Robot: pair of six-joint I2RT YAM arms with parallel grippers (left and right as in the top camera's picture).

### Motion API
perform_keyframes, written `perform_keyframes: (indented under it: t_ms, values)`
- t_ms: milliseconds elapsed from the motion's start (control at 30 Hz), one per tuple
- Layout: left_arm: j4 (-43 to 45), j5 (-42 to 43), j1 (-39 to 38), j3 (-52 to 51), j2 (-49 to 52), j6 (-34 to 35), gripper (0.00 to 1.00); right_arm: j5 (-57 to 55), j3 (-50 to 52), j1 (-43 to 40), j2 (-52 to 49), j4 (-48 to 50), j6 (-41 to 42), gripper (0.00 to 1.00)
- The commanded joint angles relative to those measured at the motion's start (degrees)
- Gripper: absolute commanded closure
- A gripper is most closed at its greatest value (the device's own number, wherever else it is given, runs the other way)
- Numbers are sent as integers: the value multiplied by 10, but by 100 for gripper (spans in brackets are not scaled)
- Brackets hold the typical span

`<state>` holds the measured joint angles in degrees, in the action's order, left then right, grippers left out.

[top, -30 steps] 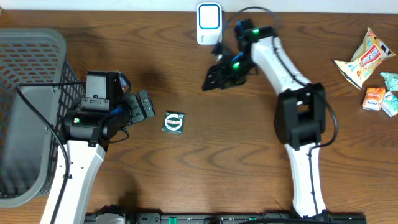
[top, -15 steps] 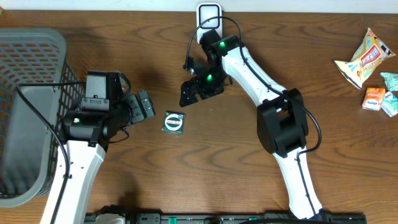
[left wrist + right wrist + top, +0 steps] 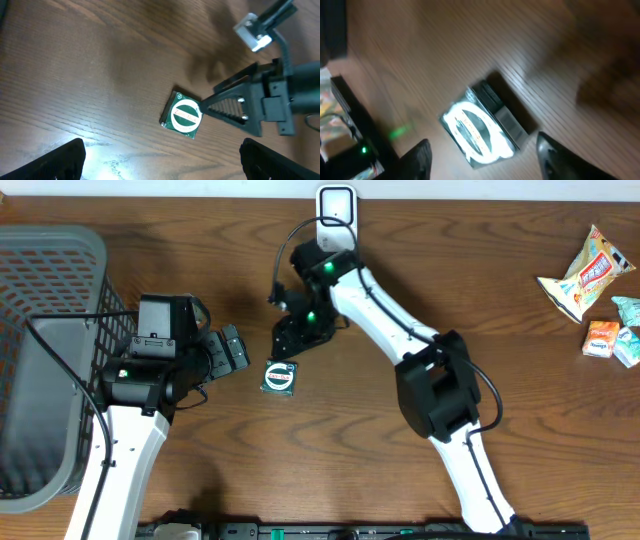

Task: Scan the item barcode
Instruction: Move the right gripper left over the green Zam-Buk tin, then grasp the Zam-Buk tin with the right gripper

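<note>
Nearest us, the left pincer (image 3: 232, 350) waits left of centre, its jaws spread wide and empty. Just to its right, the small green packet (image 3: 279, 376) lies flat on the desk (image 3: 560, 430). The right pincer (image 3: 282, 345) has swung down from beside the white scanner (image 3: 336, 215) at top centre and now hangs over the packet, fingers apart on either side, gripping nothing yet. We judge the pickup is beginning, and the scan comes after it
</note>
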<state>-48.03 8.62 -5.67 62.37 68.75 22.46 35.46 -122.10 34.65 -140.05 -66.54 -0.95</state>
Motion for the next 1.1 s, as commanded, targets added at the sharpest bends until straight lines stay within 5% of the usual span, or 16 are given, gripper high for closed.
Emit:
perform_keyframes:
  t_ms: [0,200,700,1067]
  values:
    - [-2,-7,3,5,1,-2,2,-57,1,23,-1,23,80,39]
    - [-2,-7,3,5,1,-2,2,-182,1,47,-1,32,225,36]
    - [-2,-7,3,5,1,-2,2,-284,1,110,-1,18,334,33]
    - [-2,-7,3,5,1,-2,2,-302,2,127,-2,-1,337,32]
